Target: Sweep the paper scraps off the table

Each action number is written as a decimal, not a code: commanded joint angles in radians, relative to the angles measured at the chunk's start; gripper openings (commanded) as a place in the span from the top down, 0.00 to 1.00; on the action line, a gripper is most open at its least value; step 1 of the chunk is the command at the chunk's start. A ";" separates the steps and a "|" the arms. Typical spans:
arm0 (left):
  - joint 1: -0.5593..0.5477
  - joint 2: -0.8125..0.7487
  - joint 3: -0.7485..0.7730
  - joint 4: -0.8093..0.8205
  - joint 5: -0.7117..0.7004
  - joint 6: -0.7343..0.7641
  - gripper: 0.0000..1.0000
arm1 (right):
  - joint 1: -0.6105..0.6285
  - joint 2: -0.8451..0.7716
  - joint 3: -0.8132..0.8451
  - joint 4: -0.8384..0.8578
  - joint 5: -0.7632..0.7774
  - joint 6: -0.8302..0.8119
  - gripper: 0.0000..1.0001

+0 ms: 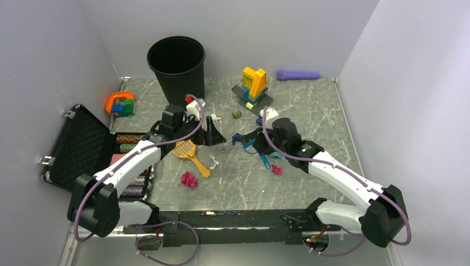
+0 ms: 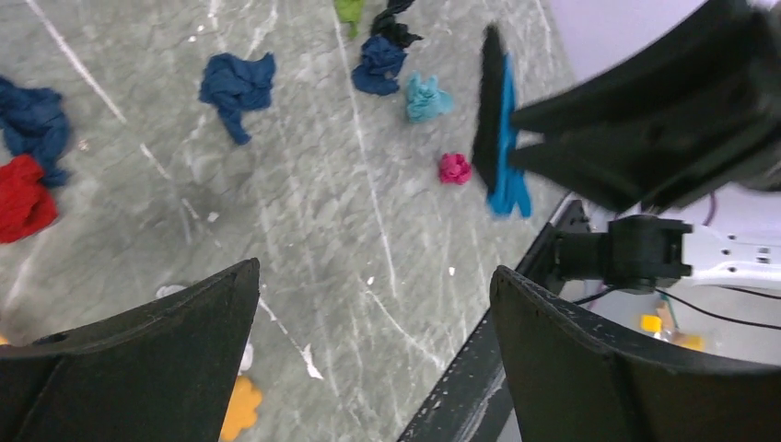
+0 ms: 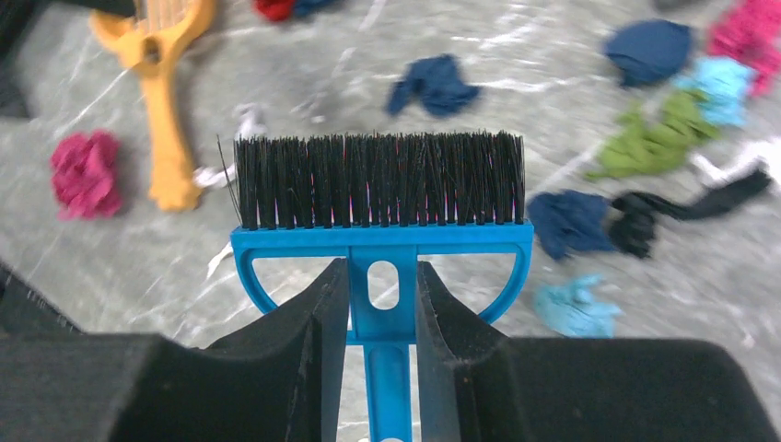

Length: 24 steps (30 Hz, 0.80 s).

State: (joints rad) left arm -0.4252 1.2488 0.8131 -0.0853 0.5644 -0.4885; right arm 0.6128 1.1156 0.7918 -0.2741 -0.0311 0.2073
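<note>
Top external, left to right: black case point(image 1: 83, 145), then left tool point(image 1: 215, 136) over the counter point(image 1: 310, 111) just past the orange scoop point(image 1: 189, 153). Right tool point(image 1: 254, 137) faces it mid-counter with the blue brush point(image 1: 265, 159). The arms hide most of the paper scraps here. I make out a magenta wad point(image 1: 189, 179) and a white scrap by the scoop handle, a green wad, and a navy wad and a small magenta wad point(image 1: 276, 169) near the brush.

Left wrist: left tool jaws are wide apart with nothing between them. Red wad point(image 2: 23, 198) at the left edge, navy wad point(image 2: 238, 87) upper left, teal wad point(image 2: 428, 97) upper middle. The brush shows edge-on right of centre.

Right wrist: right tool point(image 3: 382, 276) is clamped on the brush handle just under the head.
- **Axis:** the head's long axis runs across the frame, bristles pointing up-frame.
- **Key relation:** most scraps sit right of the bristles and beyond them, in the right half of the frame. The magenta wad, a white scrap and a red wad lie left, near the scoop.
- **My read:** the right arm sweeps, pushing broadside into that right-hand group.
- **Contact:** I cannot tell if the bristles touch the counter.

View differences:
- **Top:** only this one shows the black bin point(image 1: 176, 61), upper left.
- **Right wrist:** this one shows the grip most clearly.
- **Both wrists:** these show the navy and teal wads most clearly.
</note>
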 commanded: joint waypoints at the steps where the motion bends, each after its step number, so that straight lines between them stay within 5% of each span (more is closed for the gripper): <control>1: -0.004 0.053 0.091 -0.032 0.129 -0.063 0.01 | 0.149 0.026 0.020 0.076 0.028 -0.093 0.87; 13: -0.040 0.200 0.156 -0.076 0.233 -0.070 0.05 | 0.328 0.124 0.072 0.111 0.146 -0.149 0.89; 24: -0.105 0.305 0.201 -0.090 0.238 -0.067 0.38 | 0.385 0.150 0.093 0.119 0.171 -0.181 0.89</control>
State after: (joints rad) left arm -0.5068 1.5322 0.9737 -0.1741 0.7792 -0.5644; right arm 0.9867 1.2667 0.8444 -0.2073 0.1085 0.0505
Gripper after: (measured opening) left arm 0.692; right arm 0.318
